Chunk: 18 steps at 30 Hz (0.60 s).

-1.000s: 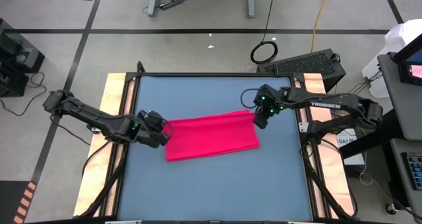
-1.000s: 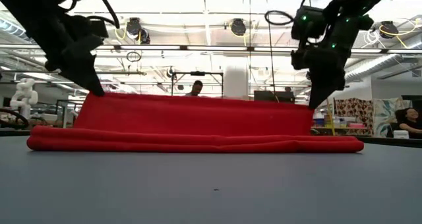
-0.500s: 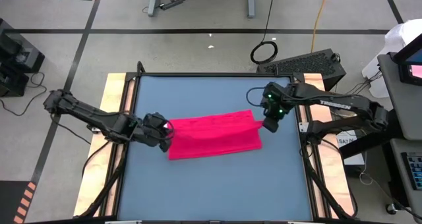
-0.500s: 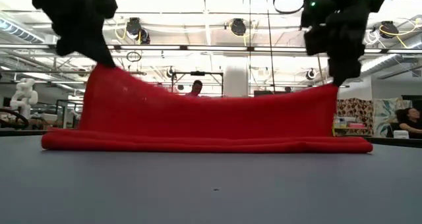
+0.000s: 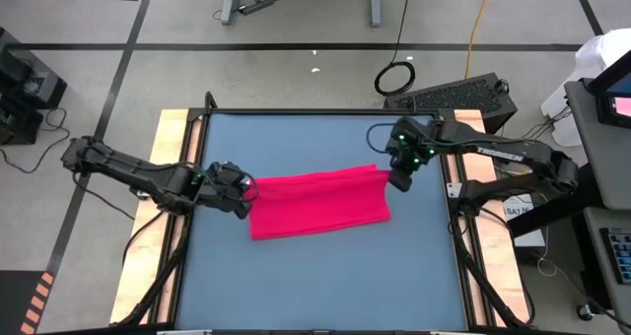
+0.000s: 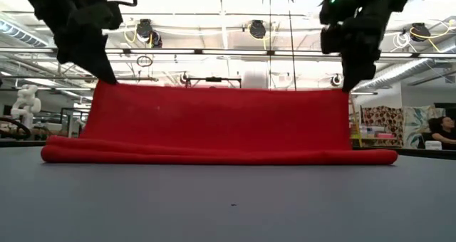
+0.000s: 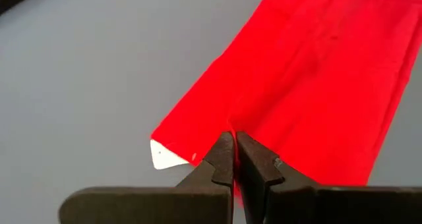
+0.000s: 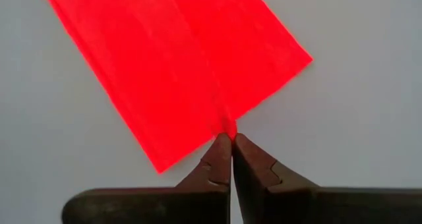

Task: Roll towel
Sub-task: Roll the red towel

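On the blue counter, mid-way across, the towel lies folded, its far edge lifted taut while the near fold rests flat. Left tool pinches the far-left corner, right tool the far-right, both clamped tight on cloth. Step in hand looks like turning that edge over; next, probably carry both corners nearward evenly and lay them down.

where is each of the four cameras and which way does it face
High view: above the table, facing straight down; both arms, left gripper, right gripper, towel.
Low view: tabletop height, facing level into the room; both grippers lift the towel's far edge.
Left wrist view: on the left arm, facing past its shut fingers pinching cloth by the white tag.
Right wrist view: same, at the other corner.
All share the towel.
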Each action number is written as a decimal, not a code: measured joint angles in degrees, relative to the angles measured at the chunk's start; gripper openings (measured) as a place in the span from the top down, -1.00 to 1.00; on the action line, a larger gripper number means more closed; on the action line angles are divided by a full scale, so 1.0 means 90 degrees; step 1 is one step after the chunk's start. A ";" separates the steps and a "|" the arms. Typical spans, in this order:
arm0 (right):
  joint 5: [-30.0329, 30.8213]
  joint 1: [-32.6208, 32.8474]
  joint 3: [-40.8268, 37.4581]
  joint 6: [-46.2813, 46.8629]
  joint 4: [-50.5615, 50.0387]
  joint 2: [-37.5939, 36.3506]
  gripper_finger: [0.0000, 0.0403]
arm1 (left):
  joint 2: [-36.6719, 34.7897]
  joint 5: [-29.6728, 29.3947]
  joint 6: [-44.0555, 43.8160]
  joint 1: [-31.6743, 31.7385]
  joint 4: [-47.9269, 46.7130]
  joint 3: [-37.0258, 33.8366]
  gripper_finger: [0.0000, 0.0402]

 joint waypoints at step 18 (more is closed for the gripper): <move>0.0513 -0.0235 0.0000 -0.0391 0.0372 0.1045 1.00 | 0.0009 -0.0285 0.0005 0.0073 0.0691 -0.0894 0.96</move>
